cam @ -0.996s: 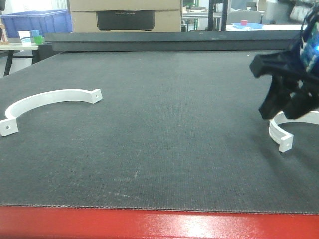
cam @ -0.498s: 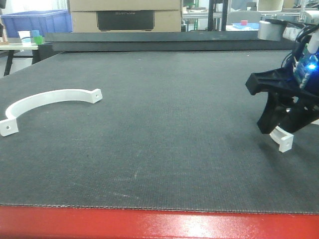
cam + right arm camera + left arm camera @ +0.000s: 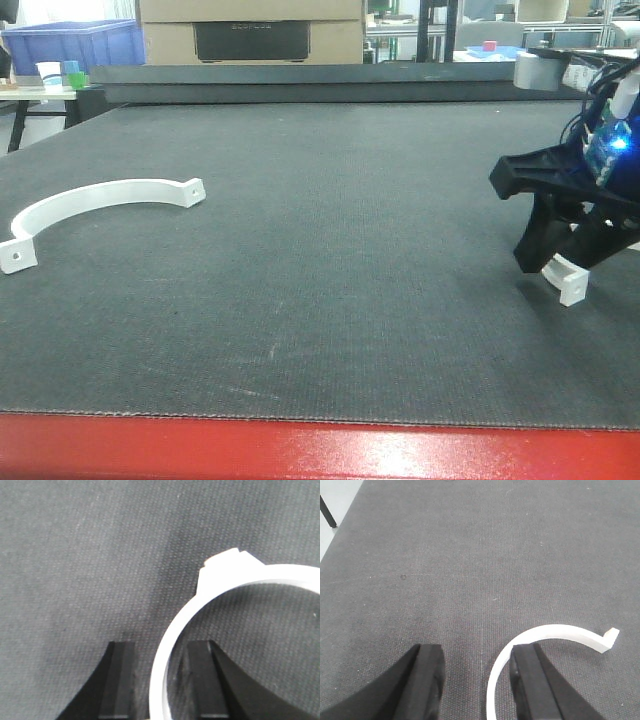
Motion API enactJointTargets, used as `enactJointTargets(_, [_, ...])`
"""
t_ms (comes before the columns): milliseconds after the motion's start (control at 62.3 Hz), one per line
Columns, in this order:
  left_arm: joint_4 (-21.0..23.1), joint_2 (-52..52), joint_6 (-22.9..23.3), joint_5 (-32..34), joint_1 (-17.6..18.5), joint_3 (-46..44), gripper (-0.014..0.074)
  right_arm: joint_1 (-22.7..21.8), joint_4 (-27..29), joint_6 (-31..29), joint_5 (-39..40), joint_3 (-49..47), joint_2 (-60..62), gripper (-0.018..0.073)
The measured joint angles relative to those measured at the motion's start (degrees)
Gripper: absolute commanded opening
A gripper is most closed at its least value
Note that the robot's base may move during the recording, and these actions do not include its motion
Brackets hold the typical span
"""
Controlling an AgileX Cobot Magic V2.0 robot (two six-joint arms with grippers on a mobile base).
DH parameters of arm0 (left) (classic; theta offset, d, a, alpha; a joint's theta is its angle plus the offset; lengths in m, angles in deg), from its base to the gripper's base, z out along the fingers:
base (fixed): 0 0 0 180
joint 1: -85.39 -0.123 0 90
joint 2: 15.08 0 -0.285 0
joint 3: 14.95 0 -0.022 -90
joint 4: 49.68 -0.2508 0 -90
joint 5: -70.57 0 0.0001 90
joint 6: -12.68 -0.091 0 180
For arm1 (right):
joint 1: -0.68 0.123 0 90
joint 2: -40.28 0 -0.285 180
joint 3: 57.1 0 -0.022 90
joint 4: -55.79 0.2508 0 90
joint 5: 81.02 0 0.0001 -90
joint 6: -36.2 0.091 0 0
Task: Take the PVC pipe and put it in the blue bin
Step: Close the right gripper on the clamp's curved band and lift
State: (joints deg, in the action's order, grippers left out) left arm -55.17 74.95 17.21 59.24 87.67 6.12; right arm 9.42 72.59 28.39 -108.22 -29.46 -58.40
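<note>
White half-ring PVC pipe piece point(image 3: 260, 574) lies flat at the right of the dark grey felt surface point(image 3: 330, 250). Its band runs between the two black fingers of the right claw point(image 3: 161, 647), with a gap showing on each side, so that claw stands parted around it and is not clamped. From the front, only the drilled end tab sticks out below the claw; the rest is hidden or cut off by the frame edge.

A second white half-ring PVC pipe piece point(image 3: 115, 190) lies flat at the left of the surface, well apart from the first. The left claw point(image 3: 475, 650) is open but held up away from it, with the band in line between its fingers.

The blue plastic bin point(image 3: 75, 45) stands far back at the left, off the surface; its contents cannot be seen. A brown cardboard box point(image 3: 250, 25) behind the surface carries a dark panel with lettering too blurred to read.
</note>
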Motion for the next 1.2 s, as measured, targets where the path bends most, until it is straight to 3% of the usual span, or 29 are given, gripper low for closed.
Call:
enactJointTargets(257, [0.0,0.0,0.0,0.3,0.0,0.0,0.0246,0.0,-0.3,0.0,-0.5,-0.6,-1.3,0.0120])
enactJointTargets(546, [0.0,0.0,0.0,0.5,0.0,0.0,0.0246,0.0,-1.3,0.0,0.0,-0.7,-1.5,-0.0165])
enactJointTargets(899, [0.0,0.0,0.0,0.6,0.0,0.0,0.0246,0.0,-0.6,0.0,-1.7,-2.3,-1.7,-0.0167])
enactJointTargets(1205, [0.4,2.3,0.0,-1.3,0.0,-0.1,0.0246,0.0,0.2,0.0,-4.4,-6.5,5.6,-0.0167])
